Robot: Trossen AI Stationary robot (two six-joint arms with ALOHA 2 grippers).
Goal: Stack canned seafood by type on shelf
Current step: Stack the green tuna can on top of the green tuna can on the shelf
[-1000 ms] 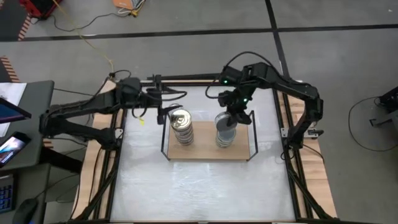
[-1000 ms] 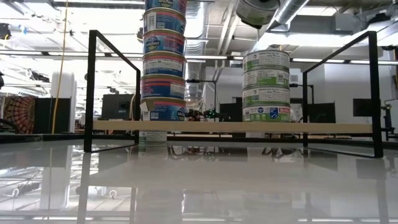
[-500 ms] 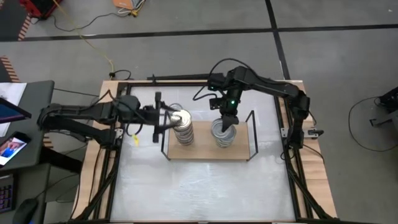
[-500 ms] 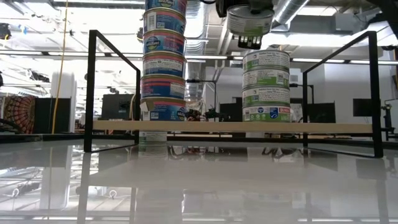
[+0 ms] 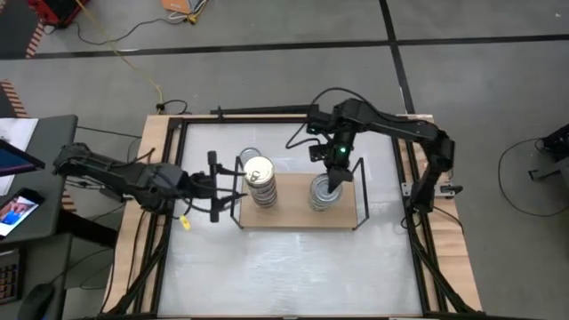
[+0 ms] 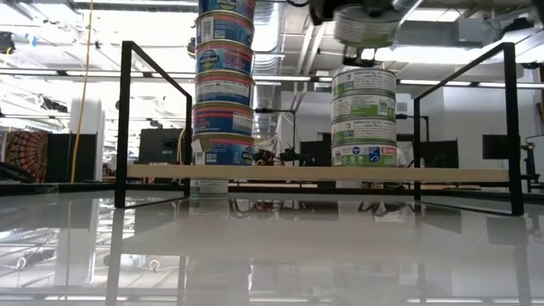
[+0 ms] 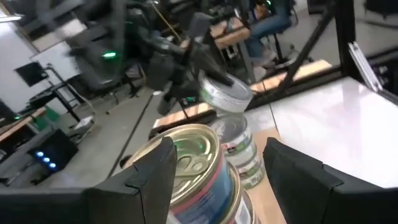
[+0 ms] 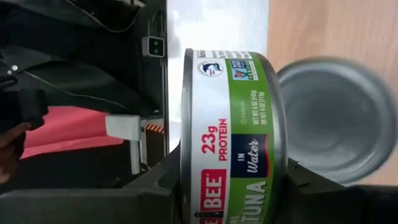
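Observation:
Two stacks of tins stand on the wooden shelf. The gold-lidded stack, several tins high, is on the left. The green-labelled, silver-lidded stack is on the right. My right gripper is shut on one more green-labelled tin, just above the right stack. My left gripper is open. It is left of the gold-lidded stack, about level with its top, and touches nothing. My right gripper pinches the green-labelled tin across its two flat faces, with one finger on its top and the other finger under its base. The label wall shows between the fingers. The gripper slants down from the table's far side. The tin is level and lifted clear above the stack.
Thin black wire frames rise at the shelf's short ends, each close beside a stack. The white tabletop lies in front of the shelf, and wooden rails edge the table. A seated person shows in the room beyond.
My left gripper has drawn back from the gold-lidded stack, toward the table's left and near edges. My right gripper has carried the green-labelled tin down and levelled it from a tilt, over the silver-lidded stack.

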